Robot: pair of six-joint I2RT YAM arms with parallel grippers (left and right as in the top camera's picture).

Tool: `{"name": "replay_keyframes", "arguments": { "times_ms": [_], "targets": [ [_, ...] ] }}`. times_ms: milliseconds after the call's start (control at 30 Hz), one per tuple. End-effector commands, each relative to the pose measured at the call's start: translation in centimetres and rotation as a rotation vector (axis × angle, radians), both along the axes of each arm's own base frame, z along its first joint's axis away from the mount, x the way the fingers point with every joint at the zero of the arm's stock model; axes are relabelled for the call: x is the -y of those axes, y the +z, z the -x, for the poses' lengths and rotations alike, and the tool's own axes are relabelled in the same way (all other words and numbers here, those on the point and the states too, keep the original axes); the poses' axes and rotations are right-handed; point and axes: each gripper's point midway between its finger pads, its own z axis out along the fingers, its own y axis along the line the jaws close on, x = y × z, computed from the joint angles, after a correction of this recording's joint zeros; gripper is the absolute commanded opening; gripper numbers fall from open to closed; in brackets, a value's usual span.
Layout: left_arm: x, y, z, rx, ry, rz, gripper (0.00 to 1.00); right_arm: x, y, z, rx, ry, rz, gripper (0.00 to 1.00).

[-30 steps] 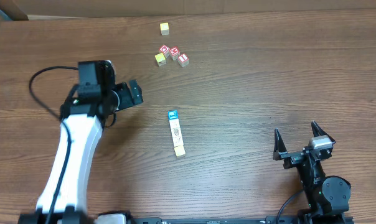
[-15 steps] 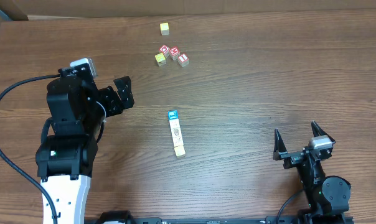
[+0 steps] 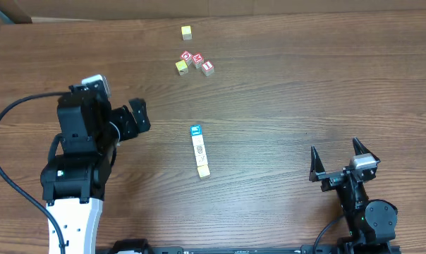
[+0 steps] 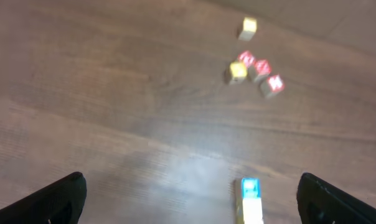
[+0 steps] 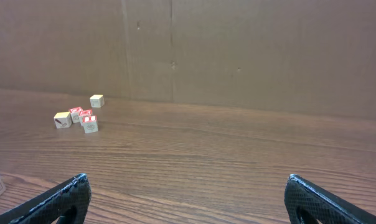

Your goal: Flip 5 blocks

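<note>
The blocks (image 3: 199, 151) lie in a short end-to-end row near the middle of the table (image 3: 305, 85), running roughly front to back with a slight slant. The far end is a blue-faced block (image 3: 196, 130), the near end a yellow-faced block (image 3: 203, 171), and pale cream faces fill the stretch between. The row appears to hold 5 cubes, though the seams between the cream ones are too fine to count with certainty from overhead.

The left gripper (image 3: 144, 116) sits to the left of the row, well apart from it and pointing toward it. Its jaws are spread wide with nothing between them. In the left wrist view the 2 dark fingers (image 4: 57, 199) stand at the bottom corners, with the blue-faced block at the lower edge, nearer the right finger.

The right gripper (image 3: 335, 152) rests at the near right of the table, far from the row. Its jaws are also fully apart and hold nothing.

At the far side of the table, 3 red-and-white cubes (image 3: 197, 60) cluster together with a yellowish cube (image 3: 181, 66) just beside them on the left. A lone cube (image 3: 187, 32) stands apart beyond them. A cardboard wall (image 5: 238, 50) rises behind the table.
</note>
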Motion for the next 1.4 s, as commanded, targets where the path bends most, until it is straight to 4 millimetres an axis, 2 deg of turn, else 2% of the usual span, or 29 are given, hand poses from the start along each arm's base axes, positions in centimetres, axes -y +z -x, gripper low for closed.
{"name": "replay_keyframes", "arguments": {
  "times_ms": [0,267,433,533,633,733,833,900,1000,1133,1233,1367],
  "targets": [
    [-0.1,0.4,1.7,-0.019,-0.007,-0.025,1.00,0.2,-0.2,0.0,0.003,-0.011,0.004,1.00],
    [0.2,-3.2,8.1,-0.228,-0.010,-0.016,1.00,0.2,-0.2,0.0,0.003,-0.011,0.004,1.00],
    [0.3,-4.6,9.8,-0.237,-0.011,-0.013,1.00,0.2,-0.2,0.0,0.003,-0.011,0.004,1.00],
    [0.3,-4.5,9.2,-0.158,-0.010,-0.016,1.00,0.2,-0.2,0.0,0.003,-0.011,0.004,1.00],
    [0.8,-3.3,7.7,-0.021,-0.030,0.002,1.00,0.2,-0.2,0.0,0.003,-0.011,0.004,1.00],
    [1.8,-0.9,5.9,0.175,-0.083,0.031,1.00,0.2,-0.2,0.0,0.003,-0.011,0.004,1.00],
    [3.0,3.1,4.3,0.444,-0.148,0.044,1.00,0.2,-0.2,0.0,0.003,-0.011,0.004,1.00],
    [3.7,5.8,4.0,0.617,-0.193,0.041,1.00,0.2,-0.2,0.0,0.003,-0.011,0.004,1.00],
    [4.5,9.4,4.5,0.852,-0.249,0.024,1.00,0.2,-0.2,0.0,0.003,-0.011,0.004,1.00],
    [4.8,12.0,6.5,1.071,-0.267,0.006,1.00,0.2,-0.2,0.0,0.003,-0.011,0.004,1.00],
    [4.7,12.5,7.8,1.169,-0.268,-0.010,1.00,0.2,-0.2,0.0,0.003,-0.011,0.004,1.00],
    [4.4,11.8,8.8,1.224,-0.248,-0.023,1.00,0.2,-0.2,0.0,0.003,-0.011,0.004,1.00]
  ]
}}
